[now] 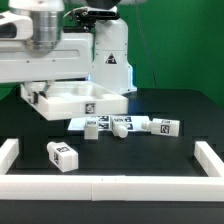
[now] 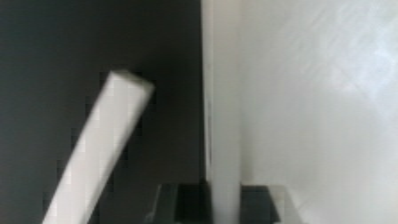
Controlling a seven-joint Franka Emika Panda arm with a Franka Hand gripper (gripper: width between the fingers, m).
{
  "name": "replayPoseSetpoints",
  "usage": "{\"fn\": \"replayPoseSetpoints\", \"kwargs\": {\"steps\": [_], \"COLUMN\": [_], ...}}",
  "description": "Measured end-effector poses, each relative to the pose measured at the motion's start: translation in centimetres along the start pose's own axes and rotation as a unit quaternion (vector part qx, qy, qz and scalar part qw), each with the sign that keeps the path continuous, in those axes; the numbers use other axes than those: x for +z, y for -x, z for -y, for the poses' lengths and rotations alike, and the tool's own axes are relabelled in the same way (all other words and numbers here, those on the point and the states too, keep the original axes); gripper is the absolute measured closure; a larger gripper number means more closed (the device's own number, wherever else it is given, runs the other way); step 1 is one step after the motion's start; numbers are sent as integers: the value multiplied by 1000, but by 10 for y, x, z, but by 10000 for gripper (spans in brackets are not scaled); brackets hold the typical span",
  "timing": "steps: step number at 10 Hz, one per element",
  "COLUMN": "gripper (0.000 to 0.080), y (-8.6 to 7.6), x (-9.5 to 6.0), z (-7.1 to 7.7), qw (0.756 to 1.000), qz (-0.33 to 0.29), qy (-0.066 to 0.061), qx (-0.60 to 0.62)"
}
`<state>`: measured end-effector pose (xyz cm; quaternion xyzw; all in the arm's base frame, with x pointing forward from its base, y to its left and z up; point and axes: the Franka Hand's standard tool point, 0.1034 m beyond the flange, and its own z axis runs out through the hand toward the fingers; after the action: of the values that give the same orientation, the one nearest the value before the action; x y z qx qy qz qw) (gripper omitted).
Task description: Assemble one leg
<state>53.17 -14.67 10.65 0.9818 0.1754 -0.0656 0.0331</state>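
Note:
The wide flat white panel (image 1: 75,100) with raised rims is held up above the back left of the table. In the wrist view my gripper (image 2: 224,192) has one dark finger (image 2: 183,205) on each side of a thin upright rim of that panel (image 2: 302,90) and is shut on it. In the exterior view the gripper's fingers show below the arm (image 1: 45,55) at the panel's left end. Three legs (image 1: 92,125) (image 1: 122,125) (image 1: 160,125) lie in a row in front of the panel. Another leg (image 1: 63,155) lies alone at the front left. No leg shows in the wrist view.
A low white border (image 1: 110,185) runs along the front of the table, with sides at the exterior view's left (image 1: 8,152) and right (image 1: 212,155). The robot base (image 1: 110,55) stands behind the panel. A slanted white bar (image 2: 107,150) shows in the wrist view; I cannot tell what it is.

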Motion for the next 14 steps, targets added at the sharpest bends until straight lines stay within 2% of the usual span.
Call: {"fn": "replayPoseSetpoints", "kwargs": {"steps": [1, 5, 6, 7, 8, 9, 14], "gripper": [745, 745, 745, 745, 745, 745, 745], "y": [-13, -11, -21, -40, -56, -65, -63], "x": [0, 7, 7, 6, 5, 5, 9], "z": [4, 5, 11, 15, 20, 25, 28], "qw": [1000, 1000, 999, 996, 993, 988, 988], "qz": [0, 7, 24, 25, 21, 17, 21], "qy": [3, -1, -8, -10, -5, -1, -2], "qx": [0, 4, 47, 83, 118, 152, 151]}}
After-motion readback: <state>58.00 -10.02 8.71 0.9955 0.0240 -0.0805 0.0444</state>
